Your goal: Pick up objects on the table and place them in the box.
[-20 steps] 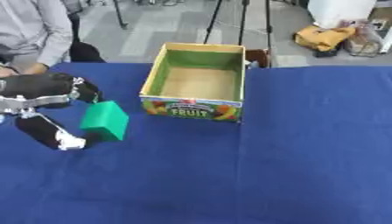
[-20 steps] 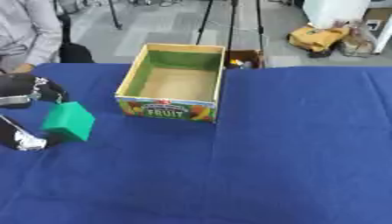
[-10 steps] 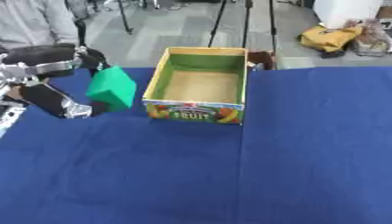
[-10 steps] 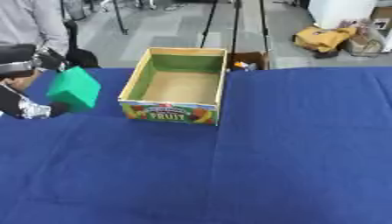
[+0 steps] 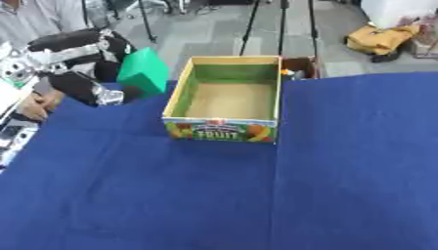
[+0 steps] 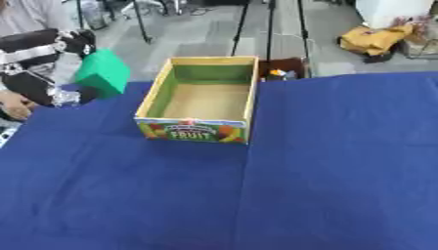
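Left eye view: left hand (image 5: pixel 85 73) holds green block (image 5: pixel 143 71) beside box (image 5: pixel 224 132)

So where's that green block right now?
The green block is held off the blue cloth in the robot's left hand, at the left of the view, just left of the open cardboard fruit box.

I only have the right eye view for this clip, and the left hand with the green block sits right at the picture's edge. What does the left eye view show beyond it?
Observer: There the left hand holding the green block sits further in, and a white part of the robot's left arm shows at the left edge of the table.
Reviewer: Anything lower along that edge?
Observer: A white and dark thing shows there; I cannot make out what it is.
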